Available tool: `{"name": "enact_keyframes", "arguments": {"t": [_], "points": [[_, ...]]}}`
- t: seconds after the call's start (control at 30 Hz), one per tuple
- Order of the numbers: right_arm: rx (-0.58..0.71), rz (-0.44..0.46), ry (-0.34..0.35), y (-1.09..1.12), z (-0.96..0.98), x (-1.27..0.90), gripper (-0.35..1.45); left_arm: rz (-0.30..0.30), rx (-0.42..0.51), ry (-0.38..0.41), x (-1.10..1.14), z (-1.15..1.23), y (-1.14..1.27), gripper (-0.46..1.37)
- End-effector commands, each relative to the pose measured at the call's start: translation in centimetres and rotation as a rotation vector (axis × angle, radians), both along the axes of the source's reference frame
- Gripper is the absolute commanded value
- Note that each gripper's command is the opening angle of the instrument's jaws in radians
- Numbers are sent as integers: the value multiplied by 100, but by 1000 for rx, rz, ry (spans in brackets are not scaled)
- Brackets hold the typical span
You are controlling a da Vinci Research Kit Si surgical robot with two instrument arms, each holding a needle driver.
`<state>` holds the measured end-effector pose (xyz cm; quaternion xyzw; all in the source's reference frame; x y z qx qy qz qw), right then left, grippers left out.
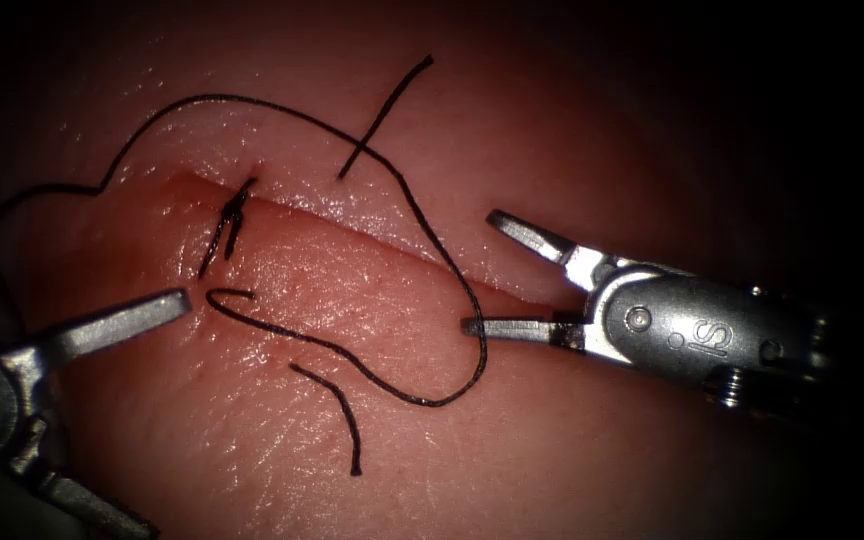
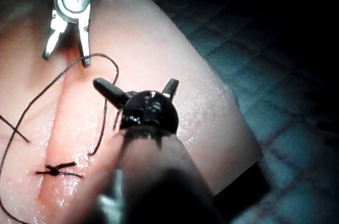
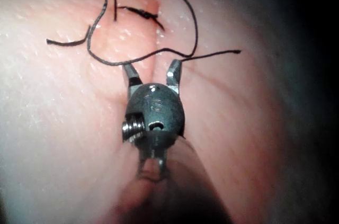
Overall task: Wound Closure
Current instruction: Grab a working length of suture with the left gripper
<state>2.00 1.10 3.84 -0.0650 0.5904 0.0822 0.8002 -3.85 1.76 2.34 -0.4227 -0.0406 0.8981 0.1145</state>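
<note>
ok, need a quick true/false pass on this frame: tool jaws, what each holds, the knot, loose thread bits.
1. The right tool has its jaws open. True.
2. The left tool is clamped on the thread. False: its jaws are spread in the left wrist view and hold nothing.
3. A tied knot sits across the cut near its left end. True.
4. The right tool holds a needle. False: it holds nothing; the thread runs past its lower jaw.
5. Two short loose thread pieces lie on the tissue, one above the cut and one below. True.
</note>
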Motion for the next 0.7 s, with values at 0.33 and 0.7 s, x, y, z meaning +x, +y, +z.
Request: {"name": "enact_keyframes", "arguments": {"t": [0.33,0.7], "points": [[0,-2,-16,-1,0,-20,126,44,-104,53,-58,44,65,73],[-1,-4,-17,-3,-2,-32,125,162,-119,105,-109,104,85,71]]}}
